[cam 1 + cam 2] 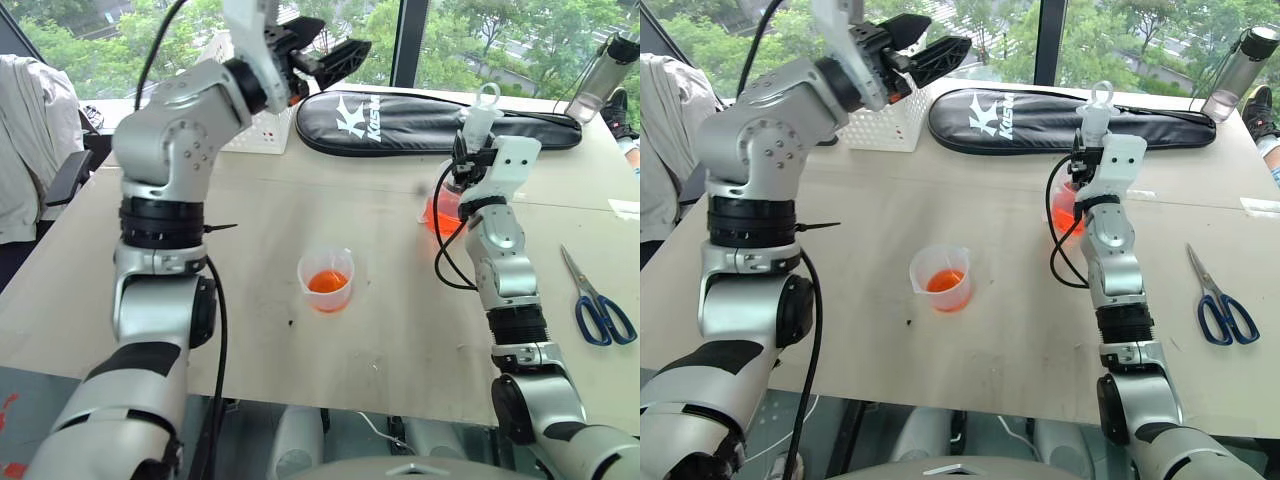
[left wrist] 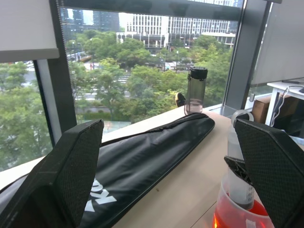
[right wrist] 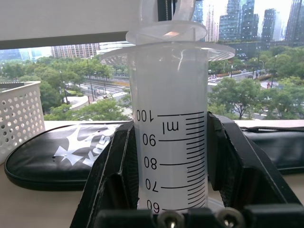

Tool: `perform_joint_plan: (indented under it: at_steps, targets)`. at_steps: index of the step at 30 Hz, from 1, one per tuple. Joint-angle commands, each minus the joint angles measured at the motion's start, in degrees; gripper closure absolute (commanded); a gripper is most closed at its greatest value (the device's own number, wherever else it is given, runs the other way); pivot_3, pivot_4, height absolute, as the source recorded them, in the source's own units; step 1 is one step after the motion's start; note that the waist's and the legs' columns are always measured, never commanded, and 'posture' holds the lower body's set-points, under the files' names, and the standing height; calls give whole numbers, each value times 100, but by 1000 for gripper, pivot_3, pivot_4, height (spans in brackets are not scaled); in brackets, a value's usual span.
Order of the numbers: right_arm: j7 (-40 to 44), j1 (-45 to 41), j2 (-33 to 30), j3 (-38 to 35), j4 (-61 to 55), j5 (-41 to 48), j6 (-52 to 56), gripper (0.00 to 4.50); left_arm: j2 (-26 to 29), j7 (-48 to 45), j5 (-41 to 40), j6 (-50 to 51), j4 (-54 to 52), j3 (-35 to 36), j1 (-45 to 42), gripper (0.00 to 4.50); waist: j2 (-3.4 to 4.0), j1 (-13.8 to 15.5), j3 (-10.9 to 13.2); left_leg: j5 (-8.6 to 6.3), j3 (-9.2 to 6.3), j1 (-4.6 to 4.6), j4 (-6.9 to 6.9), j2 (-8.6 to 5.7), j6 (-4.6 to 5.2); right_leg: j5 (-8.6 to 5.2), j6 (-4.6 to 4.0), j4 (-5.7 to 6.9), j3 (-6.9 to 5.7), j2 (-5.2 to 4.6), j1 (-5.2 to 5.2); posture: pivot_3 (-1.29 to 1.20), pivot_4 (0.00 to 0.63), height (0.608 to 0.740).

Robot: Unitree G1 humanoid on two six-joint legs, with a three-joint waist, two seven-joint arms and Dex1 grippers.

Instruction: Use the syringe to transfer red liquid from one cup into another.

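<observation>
Right gripper (image 3: 173, 190) clamps the syringe (image 3: 172, 142) upright over the taller cup (image 1: 443, 212), center right; left gripper (image 1: 325, 55), upper left, gapes apart.

- My arms: silver-grey segmented housings, black ribbed joint bands, small screw holes around the shoulder caps.
- Black cables loop along both forearms.
- My left tool (image 1: 325, 58): black wedge-shaped textured fingers (image 2: 71, 175).
- My right tool (image 3: 171, 190): black, two screws visible at its base.

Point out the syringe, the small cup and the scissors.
syringe (image 3: 172, 142): right wrist view, on the barrel's printed scale.
small cup (image 1: 327, 284): left eye view, on its front wall.
scissors (image 1: 604, 318): left eye view, on the blue handles.
</observation>
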Motion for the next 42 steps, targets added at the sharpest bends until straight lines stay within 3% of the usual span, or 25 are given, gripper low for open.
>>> perform_joint_plan:
  at_steps: [1,11,20,30,42]
  targets:
    - [-73,16,49,-131,-156,-52,-2,2983,-221,-301,298,-245,342,-94,-471,0,0,-1,0,0,0,0,0,0,0,0,0,0,0,0,0,0,150,724]
    - [-110,241,180,-81,-447,-215,110,2985,-1089,-601,1293,-294,2208,-622,-1427,0,0,1,0,0,-1,0,1,-2,0,0,1,1,0,0,0,0,150,724]
    - [-130,240,296,-50,-574,-354,100,2986,-1939,-935,1837,-1318,3951,-574,-2190,0,-3,-10,2,-1,-2,-2,-4,-3,1,-1,1,-4,0,1,-2,0,150,724]
    - [-11,391,365,71,-829,-483,84,2986,-2375,-766,2315,-2281,4857,-472,-2416,0,-3,-11,3,-1,-2,-5,-5,-3,1,-1,2,-6,0,2,-4,0,150,724]
    - [115,534,394,209,-1067,-598,136,2986,-2640,-660,2619,-2785,5230,-238,-2530,0,-3,-8,5,-1,-4,-6,-5,-3,1,-2,2,-7,-1,3,-4,0,150,724]
